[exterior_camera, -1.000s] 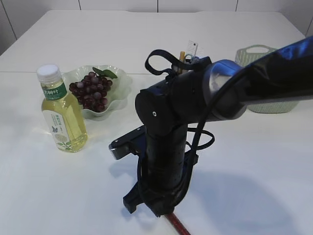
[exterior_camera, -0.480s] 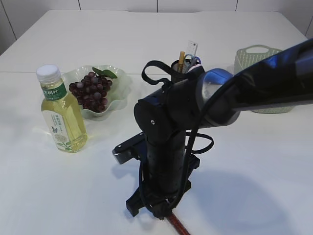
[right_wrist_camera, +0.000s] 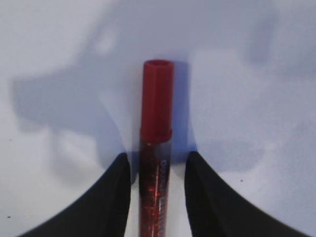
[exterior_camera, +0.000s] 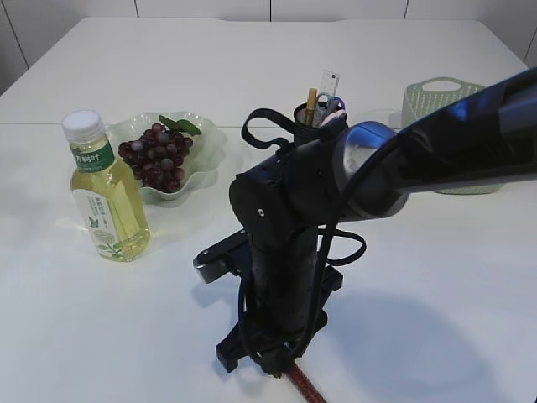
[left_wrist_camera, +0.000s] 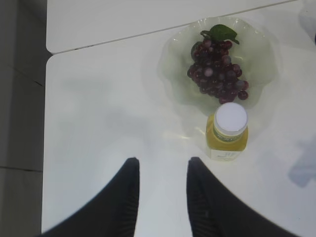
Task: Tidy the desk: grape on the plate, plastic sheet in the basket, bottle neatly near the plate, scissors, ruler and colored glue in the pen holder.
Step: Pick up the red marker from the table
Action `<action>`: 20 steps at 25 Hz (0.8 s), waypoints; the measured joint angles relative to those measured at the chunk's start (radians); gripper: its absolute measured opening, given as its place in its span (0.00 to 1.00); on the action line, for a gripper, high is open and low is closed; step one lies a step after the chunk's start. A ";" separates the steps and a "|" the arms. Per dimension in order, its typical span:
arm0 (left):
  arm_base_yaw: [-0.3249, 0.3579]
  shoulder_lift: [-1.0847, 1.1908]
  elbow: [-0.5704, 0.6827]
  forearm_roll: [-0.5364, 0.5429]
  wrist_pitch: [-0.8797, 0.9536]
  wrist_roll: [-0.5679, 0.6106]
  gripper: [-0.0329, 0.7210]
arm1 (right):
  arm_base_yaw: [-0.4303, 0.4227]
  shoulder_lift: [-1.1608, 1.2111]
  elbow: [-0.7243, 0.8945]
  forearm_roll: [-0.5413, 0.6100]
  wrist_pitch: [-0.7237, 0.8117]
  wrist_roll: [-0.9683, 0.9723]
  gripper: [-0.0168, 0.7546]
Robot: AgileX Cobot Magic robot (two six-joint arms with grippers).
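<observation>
The colored glue (right_wrist_camera: 155, 148), a red glitter tube with a red cap, lies on the white table. My right gripper (right_wrist_camera: 158, 155) stands open astride it, a gap showing on each side. In the exterior view that gripper (exterior_camera: 273, 365) points down at the glue (exterior_camera: 306, 388) near the front edge. The grape (exterior_camera: 156, 157) lies on the clear plate (exterior_camera: 210, 143), and the bottle (exterior_camera: 105, 197) stands upright just left of it. Ruler (exterior_camera: 330, 86) and scissors (exterior_camera: 334, 105) stick out of the pen holder (exterior_camera: 312, 113). My left gripper (left_wrist_camera: 163, 160) hangs open and empty above the table, near the bottle (left_wrist_camera: 228, 128). The plastic sheet is out of view.
A pale green basket (exterior_camera: 436, 92) stands at the back right, partly hidden by my right arm. The arm's dark bulk covers the middle of the table. The table's left edge (left_wrist_camera: 47, 123) shows in the left wrist view.
My right arm has sunk a little lower over the glue and shifted slightly right. Both grippers keep the same opening.
</observation>
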 joint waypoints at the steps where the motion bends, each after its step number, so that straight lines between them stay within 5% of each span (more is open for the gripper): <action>1: 0.000 0.000 0.000 0.000 0.000 0.000 0.36 | 0.000 0.000 0.000 0.000 0.000 0.000 0.42; 9: 0.000 -0.007 0.000 0.004 0.001 0.000 0.36 | 0.000 0.002 0.000 -0.004 -0.012 0.016 0.17; 20: 0.000 -0.012 0.000 0.019 0.001 0.000 0.36 | 0.000 -0.031 -0.018 -0.018 0.003 0.031 0.14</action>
